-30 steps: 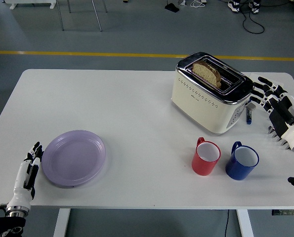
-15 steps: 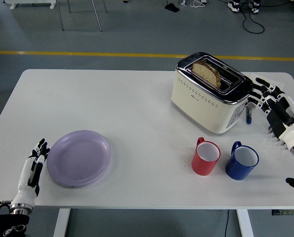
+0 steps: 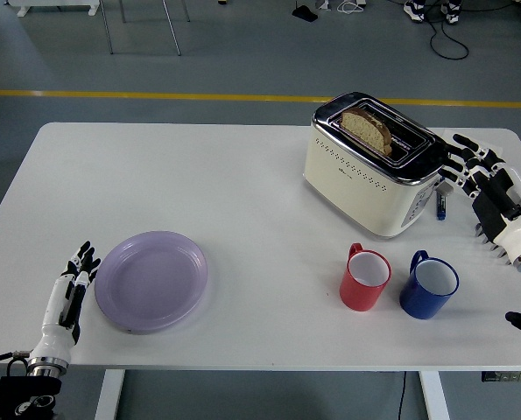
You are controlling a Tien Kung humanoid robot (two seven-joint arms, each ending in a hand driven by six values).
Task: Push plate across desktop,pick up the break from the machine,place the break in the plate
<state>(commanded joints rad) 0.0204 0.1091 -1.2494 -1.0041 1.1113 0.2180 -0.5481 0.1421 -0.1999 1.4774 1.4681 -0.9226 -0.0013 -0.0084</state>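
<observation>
The left hand (image 3: 70,293), fingers straight and holding nothing, is pressing the purple plate's (image 3: 151,280) left rim — it should be pushing low and steadily toward the toaster (image 3: 374,175), where the bread (image 3: 366,129) is waiting beside the spread right hand (image 3: 492,188).

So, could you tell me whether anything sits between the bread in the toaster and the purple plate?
Nothing visible does: bare white table separates the cream toaster holding the bread slice from the round purple plate.
</observation>
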